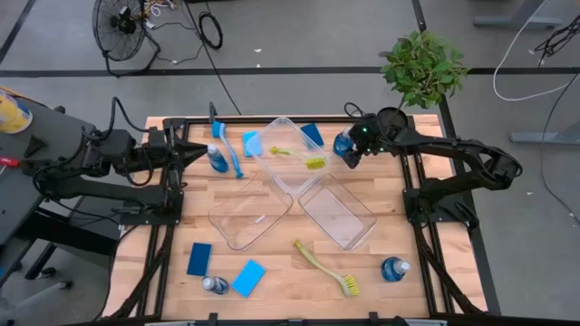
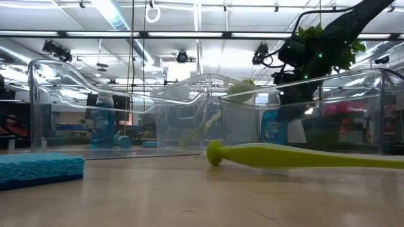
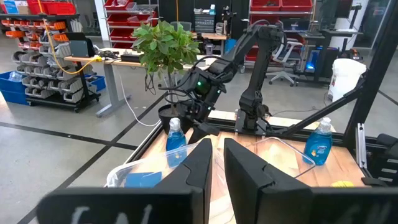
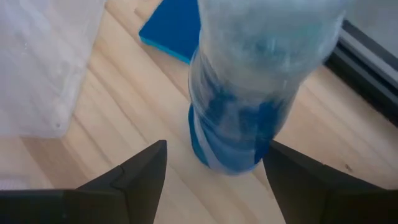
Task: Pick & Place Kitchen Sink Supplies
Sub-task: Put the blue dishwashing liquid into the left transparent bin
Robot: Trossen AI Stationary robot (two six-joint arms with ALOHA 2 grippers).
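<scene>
A small clear bottle of blue liquid [image 4: 249, 106] stands upright on its base at the table's far right [image 1: 342, 143]. My right gripper [image 4: 214, 180] slants down over it, open, one finger on each side of the bottle's lower part, with gaps showing. My left gripper [image 3: 217, 165] hangs level over the table's left side [image 1: 195, 156], shut with only a slit between the fingers, and empty. Just beyond it stands another bottle [image 1: 217, 159] beside a blue brush [image 1: 233, 156]. One yellow-green brush [image 1: 299, 158] lies in the far clear bin.
Three clear bins [image 1: 337, 213] fill the table's middle. Sponges [image 1: 312, 134] lie at the far edge. Near the front lie two sponges [image 1: 248, 277], two bottles [image 1: 394, 268] and a yellow-green brush [image 1: 326, 268]. A potted plant [image 1: 422, 65] stands off the far right corner.
</scene>
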